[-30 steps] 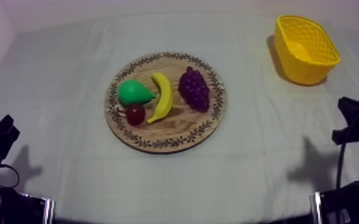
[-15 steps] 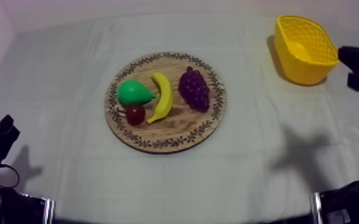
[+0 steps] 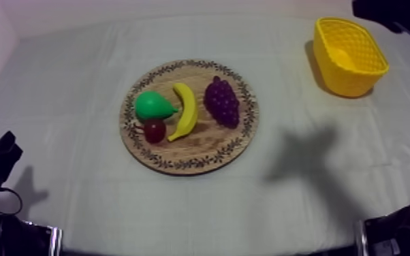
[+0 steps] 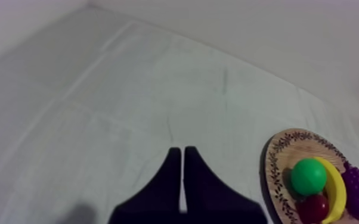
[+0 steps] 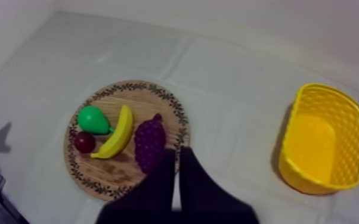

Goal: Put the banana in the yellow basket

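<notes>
Two wedges pressed together, empty: left gripper [image 4: 182, 151] low beside table edge, right gripper [image 5: 177, 152] high to the right of wooden board [image 5: 108, 173]. Approach step; next, right gripper must spread fingers and descend onto banana [image 5: 115, 137].

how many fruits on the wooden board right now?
4 on the board, seen from the top view: pear at left, small red fruit just in front of it, banana in the middle, bunch of grapes at right. None seems hidden.

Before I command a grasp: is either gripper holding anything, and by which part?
Nothing is held. The left gripper and right gripper are both shut on nothing; the banana lies on the board.
</notes>
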